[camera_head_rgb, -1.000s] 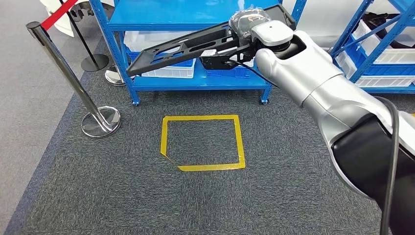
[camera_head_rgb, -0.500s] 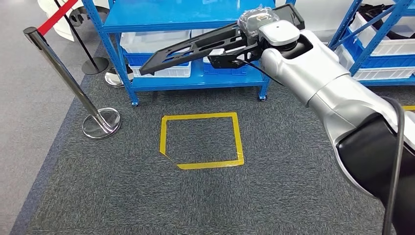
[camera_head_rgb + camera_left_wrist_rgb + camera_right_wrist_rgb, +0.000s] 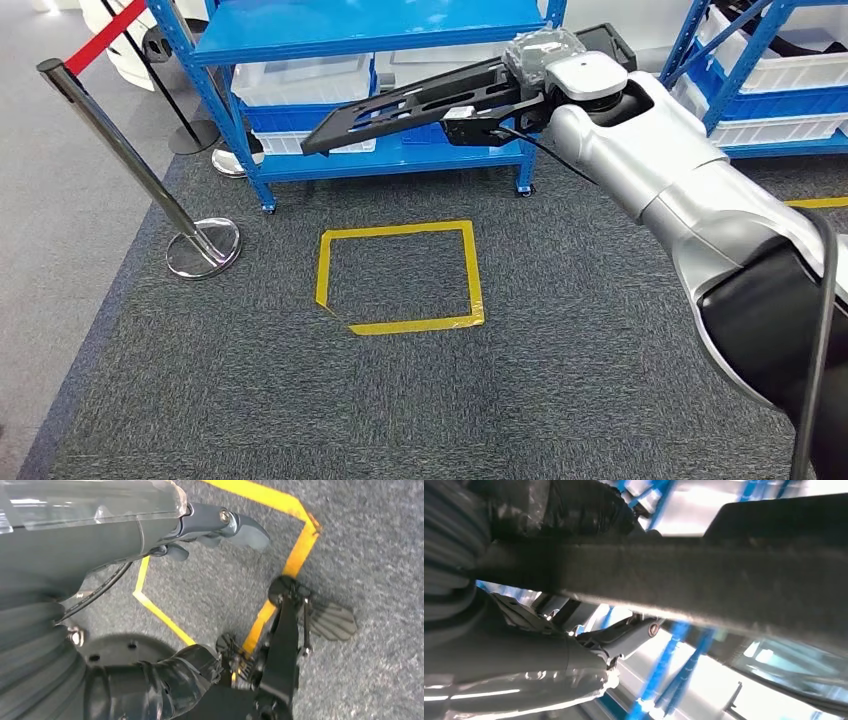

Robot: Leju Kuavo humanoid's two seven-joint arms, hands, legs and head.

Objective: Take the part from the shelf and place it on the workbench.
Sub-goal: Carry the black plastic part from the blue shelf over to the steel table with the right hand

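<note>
The right hand (image 3: 520,85), wrapped in clear plastic at the end of the silver arm, grips one end of a long flat black plastic part with cut-out slots (image 3: 400,105). The fingers are closed around the part's near end, and the part juts out from the hand towards the robot's left, tilted so its far end sits lower, held in the air in front of the blue metal shelf (image 3: 360,25). In the right wrist view the same part (image 3: 704,575) runs as a dark bar right across the hand (image 3: 524,665), pressed against it.

The left hand (image 3: 220,527) hangs above the carpet; its thick grey thumb and darker fingers hold nothing, but how far they are curled I cannot tell.

Behind the part, the shelf carries white plastic bins (image 3: 300,75) on its lower level. A second blue shelf with white bins (image 3: 770,70) stands to the right. On the dark grey carpet (image 3: 250,380) below, a square of yellow tape (image 3: 330,240) marks the floor. To the left stands a chrome stanchion post (image 3: 130,155) with a round base and a red belt (image 3: 110,30).
</note>
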